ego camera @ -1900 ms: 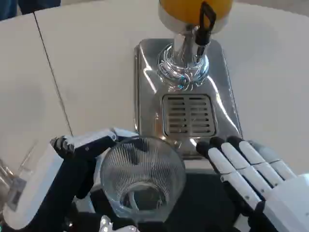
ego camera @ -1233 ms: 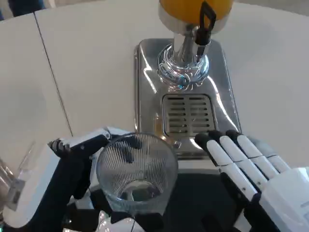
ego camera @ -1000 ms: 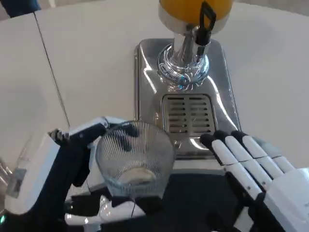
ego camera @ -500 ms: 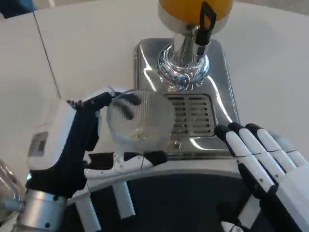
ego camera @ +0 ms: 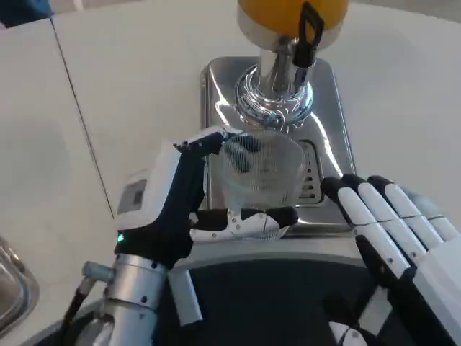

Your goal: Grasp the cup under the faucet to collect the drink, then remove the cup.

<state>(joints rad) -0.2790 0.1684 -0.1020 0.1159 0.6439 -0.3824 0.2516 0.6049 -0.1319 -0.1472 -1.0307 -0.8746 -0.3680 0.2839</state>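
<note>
seemingly left hand (ego camera: 189,198) grips the cup (ego camera: 261,169).

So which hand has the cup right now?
The left hand: it grips the clear ribbed cup over the drip tray. The right hand holds nothing, fingers straight.

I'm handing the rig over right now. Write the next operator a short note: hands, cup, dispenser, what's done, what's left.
Left hand: holds the clear ribbed cup, fingers wrapped around its lower part.
Right hand: holds nothing, fingers flat and apart, at the right of the drip tray.
Cup: upright over the tray grate, in front of the chrome faucet below the orange tank. It looks empty.
Done: cup grasped and brought to the tray.
Left: line it up under the spout, work the black tap lever, probably with the right hand, fill, then remove the cup.
</note>
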